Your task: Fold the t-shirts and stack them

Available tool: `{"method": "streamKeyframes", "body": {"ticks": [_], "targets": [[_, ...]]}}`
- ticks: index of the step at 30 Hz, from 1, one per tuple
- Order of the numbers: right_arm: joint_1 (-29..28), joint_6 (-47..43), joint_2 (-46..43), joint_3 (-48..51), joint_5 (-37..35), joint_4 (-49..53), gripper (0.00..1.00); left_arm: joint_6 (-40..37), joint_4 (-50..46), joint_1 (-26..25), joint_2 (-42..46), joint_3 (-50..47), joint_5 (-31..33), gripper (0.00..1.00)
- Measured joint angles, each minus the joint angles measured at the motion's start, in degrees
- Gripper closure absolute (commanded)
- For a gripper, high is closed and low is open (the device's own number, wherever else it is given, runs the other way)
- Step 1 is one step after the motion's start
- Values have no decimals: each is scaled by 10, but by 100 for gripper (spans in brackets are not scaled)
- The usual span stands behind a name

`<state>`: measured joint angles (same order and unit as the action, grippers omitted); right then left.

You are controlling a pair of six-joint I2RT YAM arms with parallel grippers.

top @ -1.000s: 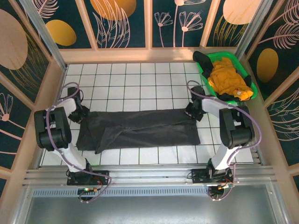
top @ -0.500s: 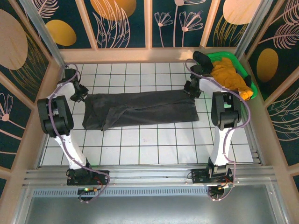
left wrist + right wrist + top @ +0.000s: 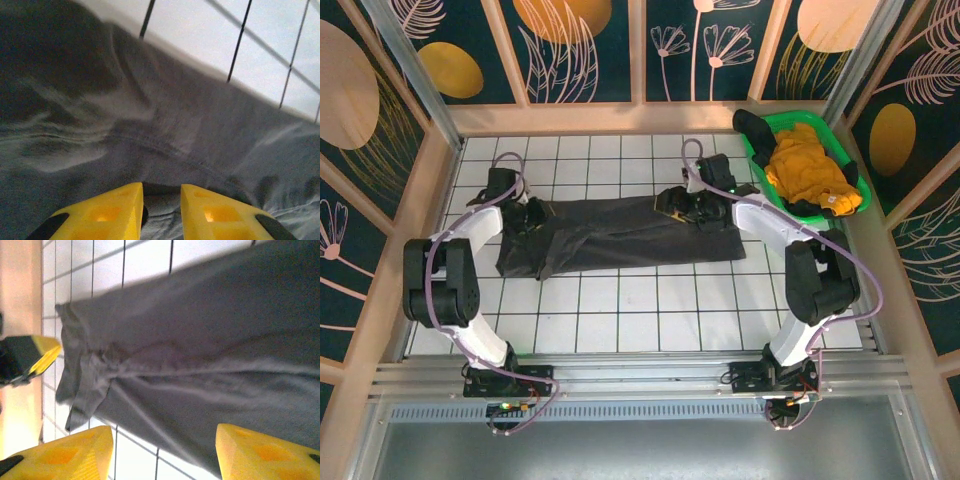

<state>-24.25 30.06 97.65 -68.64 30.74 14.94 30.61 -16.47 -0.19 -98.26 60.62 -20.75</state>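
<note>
Having slid inward over the grey t-shirt (image 3: 620, 238), the right gripper (image 3: 670, 203) gapes empty, the left gripper (image 3: 534, 216) barely parted.

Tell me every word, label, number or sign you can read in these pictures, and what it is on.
No text here can be read.
small white tag on the mustard yellow cloth t-shirt in the green plastic tray: too small to read.
dark charcoal grey cloth t-shirt on the white tiled table: no print seen.
dark wall panels: painted flowers and leaves, no writing.
</note>
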Motion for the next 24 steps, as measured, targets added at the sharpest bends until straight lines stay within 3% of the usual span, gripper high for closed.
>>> {"method": "streamKeyframes", "body": {"ticks": [7, 18, 22, 24], "targets": [[-10, 25, -2, 25, 22, -12, 42, -25, 10, -18, -26, -9, -17, 69], [-10, 35, -7, 25, 22, -20, 42, -48, 13, -26, -34, -21, -11, 71], [-10, 36, -7, 25, 23, -23, 43, -49, 13, -27, -34, -24, -12, 84], [-10, 36, -7, 25, 23, -24, 44, -47, 16, -30, -31, -28, -14, 100]]}}
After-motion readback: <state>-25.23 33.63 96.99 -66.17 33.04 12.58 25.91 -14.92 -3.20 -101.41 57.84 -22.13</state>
